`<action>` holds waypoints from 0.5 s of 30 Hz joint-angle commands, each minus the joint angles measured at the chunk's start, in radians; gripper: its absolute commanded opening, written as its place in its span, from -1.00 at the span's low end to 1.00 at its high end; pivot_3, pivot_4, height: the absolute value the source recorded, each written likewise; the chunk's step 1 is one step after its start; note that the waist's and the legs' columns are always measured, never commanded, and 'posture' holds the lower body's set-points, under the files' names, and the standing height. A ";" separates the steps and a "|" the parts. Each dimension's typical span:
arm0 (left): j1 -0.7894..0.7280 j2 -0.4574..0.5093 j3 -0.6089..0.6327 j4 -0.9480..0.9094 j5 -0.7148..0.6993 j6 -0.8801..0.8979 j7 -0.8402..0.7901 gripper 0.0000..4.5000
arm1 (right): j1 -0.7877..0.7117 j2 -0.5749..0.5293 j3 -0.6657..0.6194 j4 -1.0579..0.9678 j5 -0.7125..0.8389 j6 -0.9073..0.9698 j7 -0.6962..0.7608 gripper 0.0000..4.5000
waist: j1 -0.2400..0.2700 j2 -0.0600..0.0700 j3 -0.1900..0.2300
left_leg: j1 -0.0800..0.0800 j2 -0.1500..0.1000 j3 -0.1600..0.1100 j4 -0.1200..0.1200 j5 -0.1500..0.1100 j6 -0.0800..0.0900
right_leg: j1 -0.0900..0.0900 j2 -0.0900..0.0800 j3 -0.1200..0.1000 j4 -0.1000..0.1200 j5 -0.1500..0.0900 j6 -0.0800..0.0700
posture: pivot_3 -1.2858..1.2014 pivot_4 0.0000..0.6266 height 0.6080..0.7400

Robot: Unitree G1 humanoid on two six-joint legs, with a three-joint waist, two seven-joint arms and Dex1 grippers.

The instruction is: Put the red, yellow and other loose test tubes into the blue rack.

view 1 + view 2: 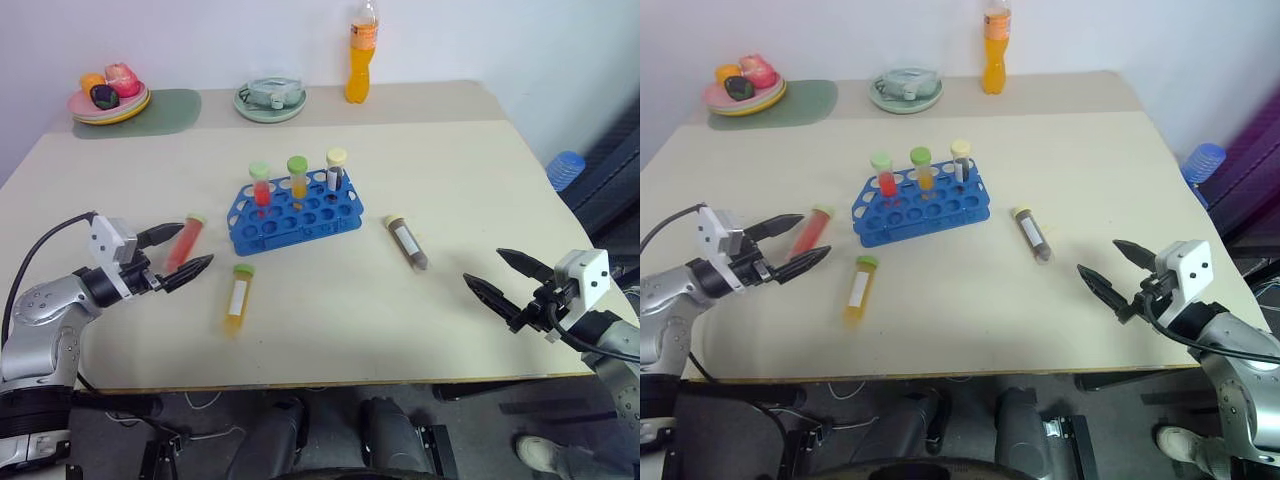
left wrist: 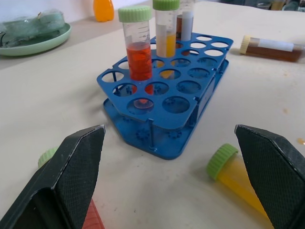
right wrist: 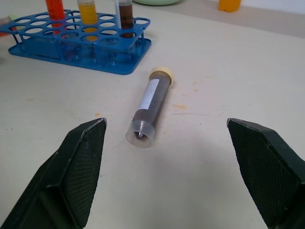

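The blue rack [image 1: 295,212] stands mid-table with three capped tubes upright in its back row. Three loose tubes lie flat around it. The red tube [image 1: 186,240] lies left of the rack, below my open left gripper [image 1: 187,252], not gripped. The yellow tube [image 1: 238,297] with its white label lies in front of the rack. The dark brown tube [image 1: 407,242] rests to the rack's right. My right gripper [image 1: 507,276] hovers open over the table's front right, short of the brown tube [image 3: 147,106].
At the table's back stand a tall orange drink bottle [image 1: 362,52], a round pale-green dish [image 1: 270,98] and a plate of fruit [image 1: 108,92] on a green mat. A blue object [image 1: 565,168] sits off the table's right edge.
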 commanded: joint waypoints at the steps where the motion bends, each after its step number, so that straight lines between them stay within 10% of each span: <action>1: -0.002 0.016 0.030 -0.035 -0.011 0.001 0.006 0.98 | -0.007 0.005 -0.007 -0.006 0.000 -0.018 0.003 0.86 | 0.000 0.000 0.000 | 0.000 0.000 0.000 0.000 0.000 0.000 | 0.000 0.000 0.000 0.000 0.000 0.000 | 0.03 -0.52 1.00; 15: -0.042 -0.007 0.023 0.000 -0.062 -0.003 -0.073 0.98 | -0.079 0.005 0.036 -0.074 0.022 0.072 -0.080 0.86 | 0.000 0.000 0.000 | 0.000 0.000 0.000 0.000 0.000 0.000 | 0.000 0.000 0.000 -0.001 0.000 0.000 | 0.03 -0.52 1.00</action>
